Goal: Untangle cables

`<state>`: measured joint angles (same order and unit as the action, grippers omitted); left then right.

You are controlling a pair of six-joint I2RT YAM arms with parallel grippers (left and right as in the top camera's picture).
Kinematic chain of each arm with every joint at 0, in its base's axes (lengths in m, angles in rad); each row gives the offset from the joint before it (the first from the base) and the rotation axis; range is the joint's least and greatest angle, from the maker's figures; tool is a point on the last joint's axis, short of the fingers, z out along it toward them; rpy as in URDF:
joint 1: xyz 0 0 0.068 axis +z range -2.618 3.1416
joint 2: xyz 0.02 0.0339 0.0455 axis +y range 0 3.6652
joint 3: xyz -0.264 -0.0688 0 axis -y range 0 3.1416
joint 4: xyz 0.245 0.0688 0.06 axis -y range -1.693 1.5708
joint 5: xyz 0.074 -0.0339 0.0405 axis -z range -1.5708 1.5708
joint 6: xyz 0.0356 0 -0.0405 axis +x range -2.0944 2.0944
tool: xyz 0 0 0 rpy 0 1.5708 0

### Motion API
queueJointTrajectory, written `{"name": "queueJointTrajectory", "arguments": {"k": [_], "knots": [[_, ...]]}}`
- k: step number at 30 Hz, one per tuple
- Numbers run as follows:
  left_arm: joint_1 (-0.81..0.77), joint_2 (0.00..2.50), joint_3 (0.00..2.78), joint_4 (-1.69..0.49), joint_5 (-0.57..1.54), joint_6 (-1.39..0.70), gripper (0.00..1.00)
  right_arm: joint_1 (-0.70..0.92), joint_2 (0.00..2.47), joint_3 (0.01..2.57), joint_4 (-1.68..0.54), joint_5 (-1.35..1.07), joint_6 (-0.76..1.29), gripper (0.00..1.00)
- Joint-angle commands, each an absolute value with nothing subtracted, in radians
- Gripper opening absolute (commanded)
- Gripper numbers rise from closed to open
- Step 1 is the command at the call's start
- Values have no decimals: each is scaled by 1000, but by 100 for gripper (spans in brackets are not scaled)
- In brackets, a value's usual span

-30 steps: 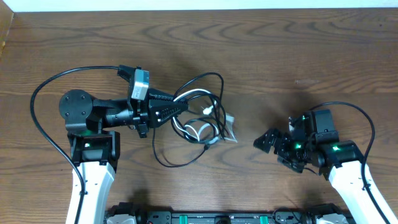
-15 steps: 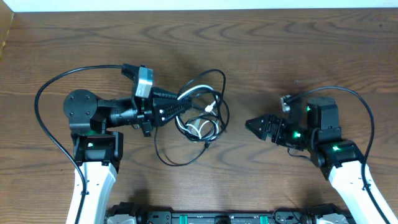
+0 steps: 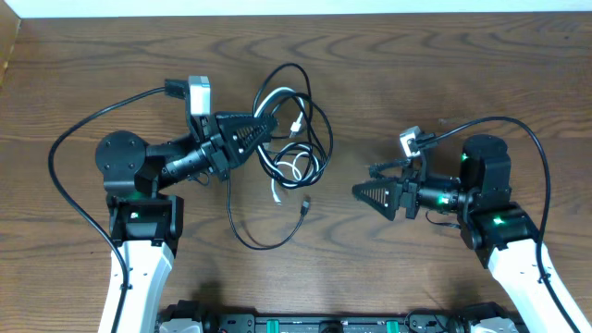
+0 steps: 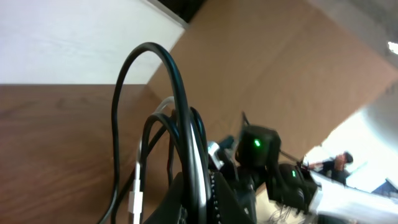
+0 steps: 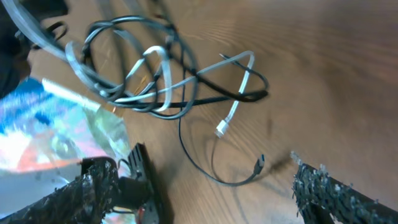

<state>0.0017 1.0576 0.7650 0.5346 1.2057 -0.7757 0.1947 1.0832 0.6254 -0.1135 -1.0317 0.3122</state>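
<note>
Several thin cables (image 3: pixel 294 139), black ones and a white one, hang in a loose knot of loops above the bench, a little left of its middle. The left pincer (image 3: pixel 263 129) is pressed together on the left side of that bundle, pinching the cords. In its own wrist view the cables (image 4: pixel 180 124) arch up and over the closed fingers.

From the knot one black cord runs down and round in a wide open loop over the wood toward the near edge, ending in a small black plug (image 3: pixel 305 205). A white plug end (image 3: pixel 276 192) hangs near it, up and to the left.

The right pincer (image 3: pixel 359 192) is spread wide and holds nothing. It points leftward at the bundle from the right and stays apart from it. In the right wrist view its fingers (image 5: pixel 323 190) sit at the two bottom corners. The tangle fills the upper left of that view, and both plug ends show against the wood between the fingers.
</note>
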Motion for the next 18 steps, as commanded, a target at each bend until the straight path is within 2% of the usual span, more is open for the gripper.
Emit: {"name": "queueJointTrajectory", "arguments": {"k": [1,10,18], "knots": [[-2,1044,789,503,1103,-862,8,226,1068,626,-93,-1066,193,93],[-88,1044,789,446,993,-888,7,260,1068,626,-68,-1051,35,92],[-181,1044,789,446,1089,-719,7,260,1068,626,29,-927,175,89]]}}
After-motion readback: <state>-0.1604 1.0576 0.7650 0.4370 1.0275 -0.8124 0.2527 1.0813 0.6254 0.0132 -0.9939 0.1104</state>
